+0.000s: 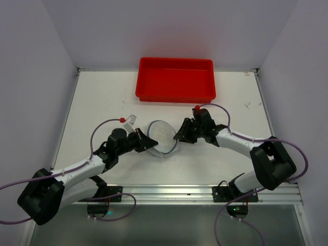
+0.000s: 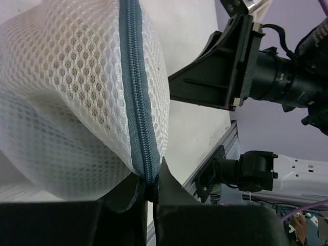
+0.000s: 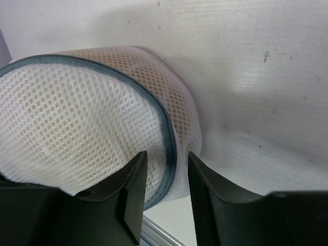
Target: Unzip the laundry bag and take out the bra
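The laundry bag (image 1: 161, 136) is a round white mesh case with a blue-grey zipper rim, held on edge at the table's middle. My left gripper (image 1: 147, 143) is shut on the zipper rim (image 2: 137, 102) at the bag's left side, fingertips (image 2: 166, 179) pinching it. My right gripper (image 1: 179, 134) is open at the bag's right side, its fingers (image 3: 132, 184) straddling the rim (image 3: 168, 148) without pinching it. A beige shape shows faintly through the mesh (image 3: 102, 66); the bra itself is hidden inside.
A red rectangular tray (image 1: 176, 78) stands at the table's far edge. An aluminium rail (image 1: 169, 192) runs along the near edge by the arm bases. Walls close in left, right and behind.
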